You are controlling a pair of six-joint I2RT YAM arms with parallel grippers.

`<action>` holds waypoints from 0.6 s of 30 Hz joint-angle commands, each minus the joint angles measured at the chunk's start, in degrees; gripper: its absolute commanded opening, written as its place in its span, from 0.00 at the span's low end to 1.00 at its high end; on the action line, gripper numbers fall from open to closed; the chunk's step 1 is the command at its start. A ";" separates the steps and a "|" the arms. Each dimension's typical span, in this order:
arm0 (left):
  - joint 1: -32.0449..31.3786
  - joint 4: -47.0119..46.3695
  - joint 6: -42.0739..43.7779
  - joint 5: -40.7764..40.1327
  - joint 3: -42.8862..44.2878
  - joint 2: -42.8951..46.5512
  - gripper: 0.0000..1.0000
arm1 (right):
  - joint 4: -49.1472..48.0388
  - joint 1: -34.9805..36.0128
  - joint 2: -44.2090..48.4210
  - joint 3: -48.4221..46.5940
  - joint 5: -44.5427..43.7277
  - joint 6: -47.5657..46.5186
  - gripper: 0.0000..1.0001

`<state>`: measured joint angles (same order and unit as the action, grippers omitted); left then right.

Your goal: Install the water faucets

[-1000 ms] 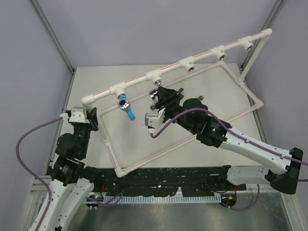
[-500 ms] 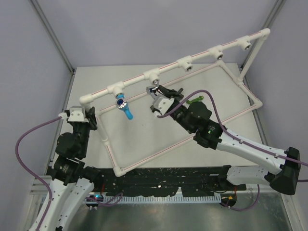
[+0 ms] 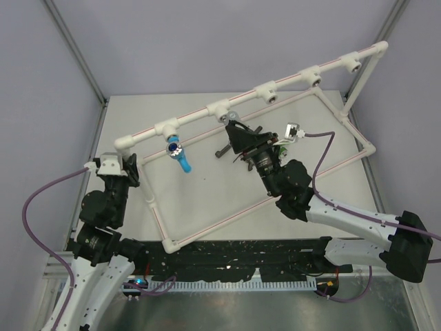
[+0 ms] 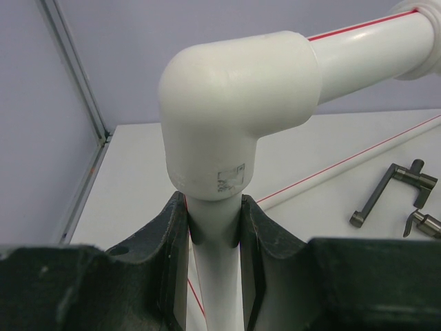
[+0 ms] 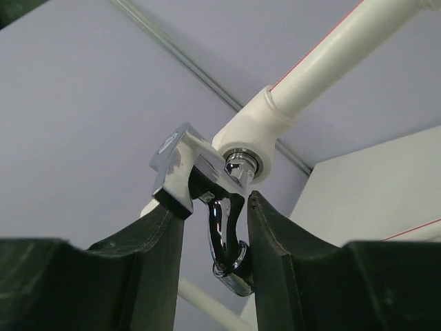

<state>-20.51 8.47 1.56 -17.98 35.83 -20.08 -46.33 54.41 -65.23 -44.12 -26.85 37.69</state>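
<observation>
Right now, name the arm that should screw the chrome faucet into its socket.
Right: the right hand grips the chrome faucet at the socket; the left hand is clamped on the pipe frame's corner post.

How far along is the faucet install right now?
Done: the blue faucet hangs from the first socket. In hand: the right gripper holds the chrome faucet at the second socket while the left gripper clamps the pipe frame. Left: three open sockets, and dark faucets and a green one on the table.

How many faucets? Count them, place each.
5: blue faucet in the leftmost socket; chrome faucet at the next, in the right gripper; two dark faucets and a green one on the table. Others may hide under the arm.
</observation>
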 commanded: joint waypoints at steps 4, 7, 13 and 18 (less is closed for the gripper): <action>-0.05 3.48 2.04 0.49 -0.33 0.39 0.00 | -5.43 -0.80 3.09 2.72 -14.91 5.94 0.41; -0.05 3.48 2.04 0.49 -0.33 0.39 0.00 | -3.78 -1.06 6.42 1.94 -8.86 -12.77 0.57; -0.05 3.48 2.04 0.57 -0.33 0.30 0.00 | 15.28 -1.24 12.14 -6.50 8.81 -53.47 0.66; -0.05 3.57 2.04 0.66 -0.15 0.13 0.00 | 32.14 -1.06 13.90 -12.38 17.96 -84.56 0.68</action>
<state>-20.51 8.62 1.56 -17.96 35.83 -19.86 -28.45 53.15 -52.99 -51.62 -18.74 -14.92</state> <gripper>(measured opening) 0.308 0.666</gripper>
